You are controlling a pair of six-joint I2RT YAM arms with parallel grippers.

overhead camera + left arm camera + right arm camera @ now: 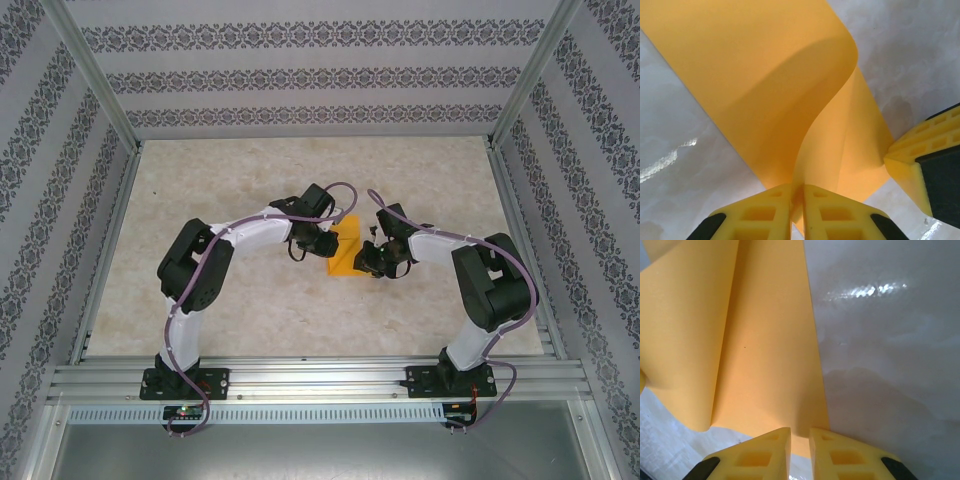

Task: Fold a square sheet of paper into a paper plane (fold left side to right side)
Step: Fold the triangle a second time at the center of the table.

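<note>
Top external: thin bright orange square sheet of paper (345,250), partly raised, lying mid-way across the pale marbled table (250,300) between left pincer (325,245) and right pincer (372,258). Left wrist: left pincer (797,195) clenched on the near edge of the sheet (765,75), which curls over. Right wrist: right pincer (799,437) pressing down on the sheet near its edge, paper bowed above the table.

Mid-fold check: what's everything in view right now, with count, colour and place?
paper: one, orange, table centre, curled up between the fingers
table: one, beige marbled, under everything
walls: three, grey patterned, around the table
frame: one, silver, along the table edges
cables: two, purple, along the arms
left arm: one, white and black, near edge
right arm: one, white and black, near edge
left fingers: two, yellow, shut on paper
right fingers: two, yellow, slightly apart on top of paper
</note>
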